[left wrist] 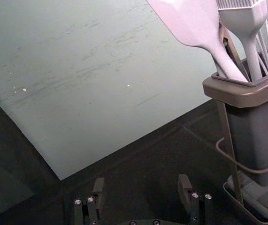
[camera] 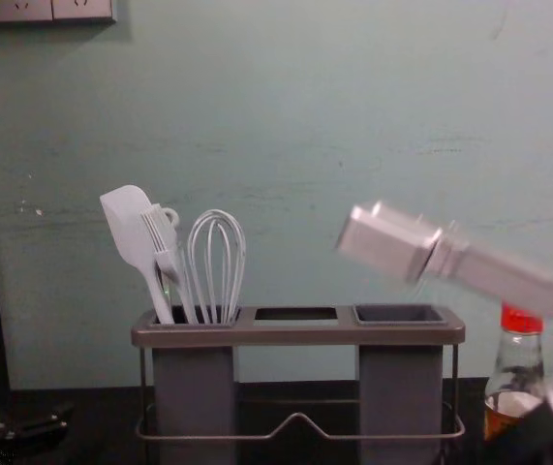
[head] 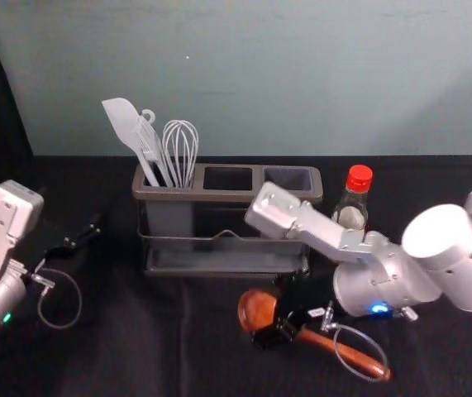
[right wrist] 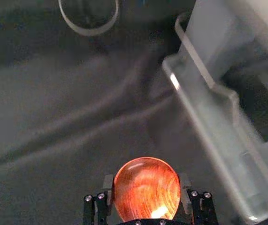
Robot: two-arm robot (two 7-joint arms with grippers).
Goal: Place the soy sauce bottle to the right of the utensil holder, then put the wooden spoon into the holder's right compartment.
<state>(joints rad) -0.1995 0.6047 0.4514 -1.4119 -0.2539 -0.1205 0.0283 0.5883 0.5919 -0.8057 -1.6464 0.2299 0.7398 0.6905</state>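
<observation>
The soy sauce bottle, red-capped, stands right of the utensil holder; the chest view also has the bottle beside the holder. In front of the holder, my right gripper is shut on the wooden spoon near its bowl, the handle pointing toward the lower right. In the right wrist view, the spoon's round bowl sits between the fingertips of my right gripper. My left gripper idles left of the holder; its wrist view has the left gripper open.
The holder's left compartment holds a white spatula, a brush and a whisk. Its right compartment has a visible opening. My right forearm reaches across in front of the bottle. A wall rises behind the dark tabletop.
</observation>
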